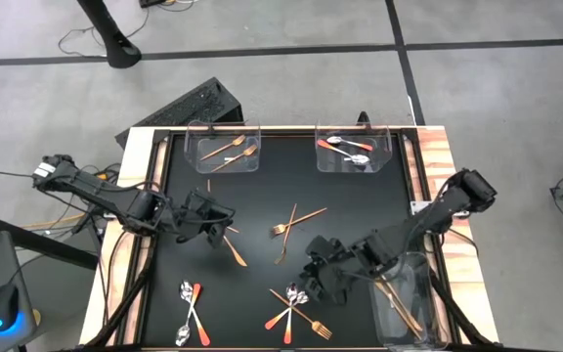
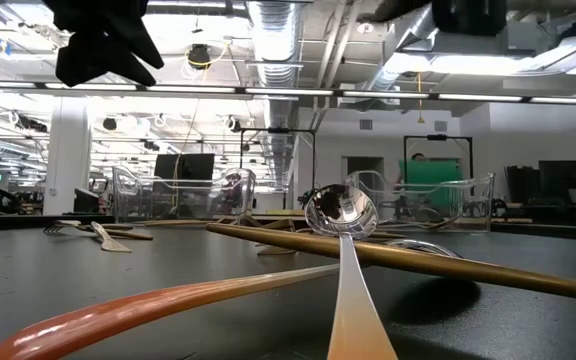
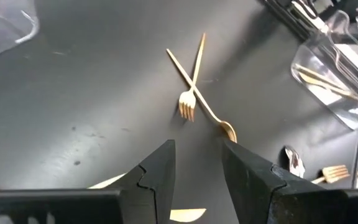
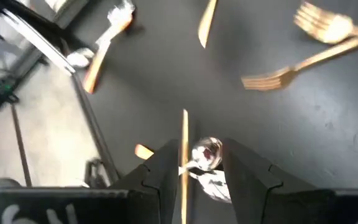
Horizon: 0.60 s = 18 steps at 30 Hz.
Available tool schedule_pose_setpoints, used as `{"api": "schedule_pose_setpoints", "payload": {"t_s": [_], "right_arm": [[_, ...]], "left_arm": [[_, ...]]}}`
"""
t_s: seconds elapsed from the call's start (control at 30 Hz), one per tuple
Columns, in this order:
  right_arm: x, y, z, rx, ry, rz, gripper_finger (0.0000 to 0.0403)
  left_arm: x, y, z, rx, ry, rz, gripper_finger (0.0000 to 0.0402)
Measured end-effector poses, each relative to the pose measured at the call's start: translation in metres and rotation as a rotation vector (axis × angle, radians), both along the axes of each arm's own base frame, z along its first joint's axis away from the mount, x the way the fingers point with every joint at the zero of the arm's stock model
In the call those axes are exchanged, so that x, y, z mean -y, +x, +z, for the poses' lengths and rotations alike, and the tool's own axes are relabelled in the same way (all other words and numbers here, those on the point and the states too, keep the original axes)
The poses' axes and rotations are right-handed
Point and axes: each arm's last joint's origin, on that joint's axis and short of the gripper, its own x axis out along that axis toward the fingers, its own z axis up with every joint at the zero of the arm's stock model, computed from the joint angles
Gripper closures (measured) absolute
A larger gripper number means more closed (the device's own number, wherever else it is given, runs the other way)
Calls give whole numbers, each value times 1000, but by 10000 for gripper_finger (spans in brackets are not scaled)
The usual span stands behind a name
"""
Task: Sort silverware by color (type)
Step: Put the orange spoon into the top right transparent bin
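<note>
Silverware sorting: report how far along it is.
Done: the far-left bin holds gold forks, the far-right bin holds spoons, and the near-right bin holds gold sticks.
In hand: the right gripper hangs part open and empty above the near pile; the left gripper hangs open and empty.
Left: the crossed forks mid-table, the two spoons near-left, and that pile.

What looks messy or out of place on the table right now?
Loose cutlery lies crossed in heaps: a pile of spoons and a fork near the front edge under the right gripper, and crossed forks mid-table. The bins hold sorted pieces.
</note>
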Motion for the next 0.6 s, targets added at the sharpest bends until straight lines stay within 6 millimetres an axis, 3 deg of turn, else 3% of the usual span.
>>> {"api": "schedule_pose_setpoints", "payload": {"t_s": [0.3,0.6], "right_arm": [[3,44,-51,-81,193,88,236],[1,48,-87,-212,193,-22,236]], "left_arm": [[10,-4,0,-1,-4,-45,284],[16,-6,-1,0,-18,-60,284]]}}
